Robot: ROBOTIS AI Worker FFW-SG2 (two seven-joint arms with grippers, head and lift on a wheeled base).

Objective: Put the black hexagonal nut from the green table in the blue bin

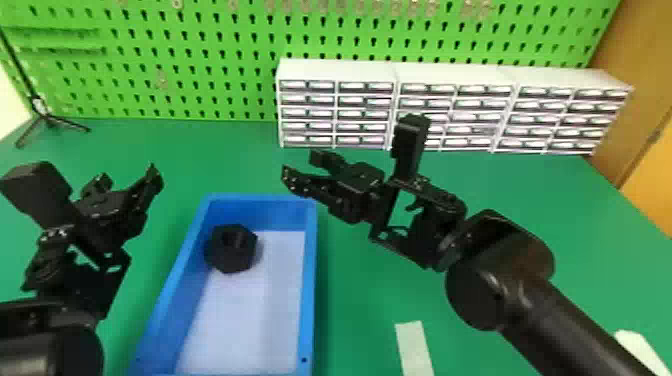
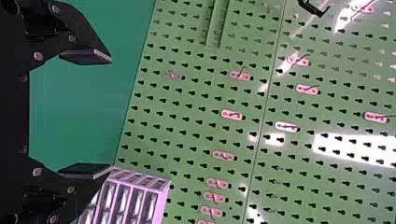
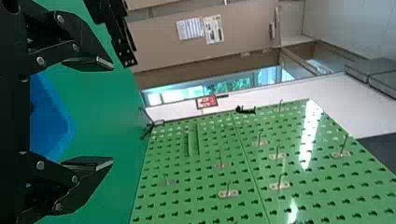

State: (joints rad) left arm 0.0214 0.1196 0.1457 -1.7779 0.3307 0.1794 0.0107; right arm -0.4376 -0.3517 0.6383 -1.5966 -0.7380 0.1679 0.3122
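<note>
1. Inside the blue bin [image 1: 311,280], toward its far end and close by the left wall, I see the nut [image 1: 231,248], its hole facing up. Whether it touches that wall, I can't tell.

2. My left gripper [image 1: 128,178] is released, fingers spread with nothing between them, left of the bin and above the table [image 1: 360,305].

3. My right gripper [image 1: 299,165] is likewise released and empty, just beyond the bin's far right corner.

4. I judge the placing done: the nut sits where the task wants it, so I'd leave it alone and draw both arms clear.

5. Handling, as I'd guess it: stiff, not fragile, chunky and light if it's plastic, heavier if metal. The matt black surface should give fair grip.

6. Were I to take it again, I'd pinch two opposite flats, square on. On the corners it could twist out.

7. The nearby wall leaves scant room for a finger on that side, so I'd choose flats facing away from it.
</note>
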